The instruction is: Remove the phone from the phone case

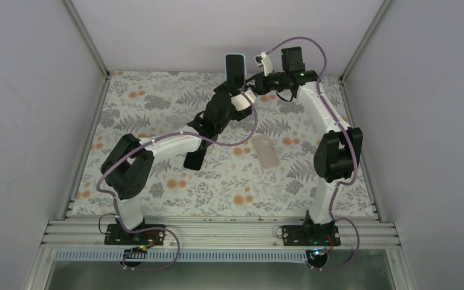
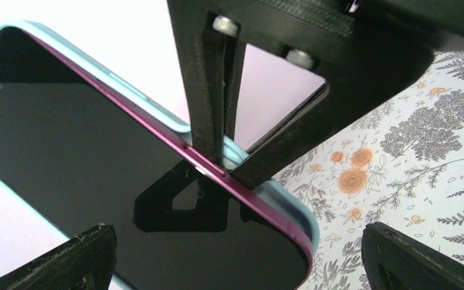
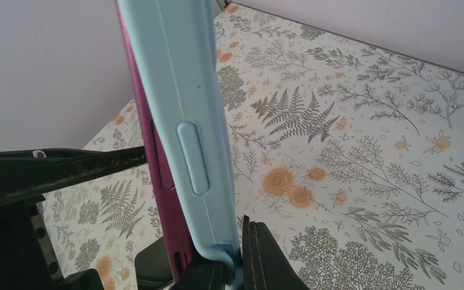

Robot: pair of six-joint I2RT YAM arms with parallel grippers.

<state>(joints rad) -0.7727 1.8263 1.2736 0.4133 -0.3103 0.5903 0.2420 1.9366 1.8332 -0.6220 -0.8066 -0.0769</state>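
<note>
Top external view: the phone (image 1: 235, 67) stands upright in the air over the far edge of the table (image 1: 157, 90), near the middle of that edge, with its dark screen facing the camera. The left gripper (image 1: 235, 89) is at the lower end of the phone and the right gripper (image 1: 248, 83) is at its right side. A pale flat rectangle (image 1: 267, 151) lies on the table well apart from them, a little toward the right edge and about halfway between the near and far edges.

Left wrist view: the phone has a magenta frame and sits inside a light blue phone case (image 2: 278, 198). The two right fingers (image 2: 205, 90) come together on the rim of the case, at the long side of the phone. The left fingers (image 2: 78, 260) stand wide apart, one on each side of the lower end of the phone. They do not press on it.

Right wrist view: the back and side of the case fill the middle, with the magenta frame showing along its left edge. At the bottom, the lip of the case is clamped between the right fingers. One black left finger reaches in from the left, just beside the phone.
</note>
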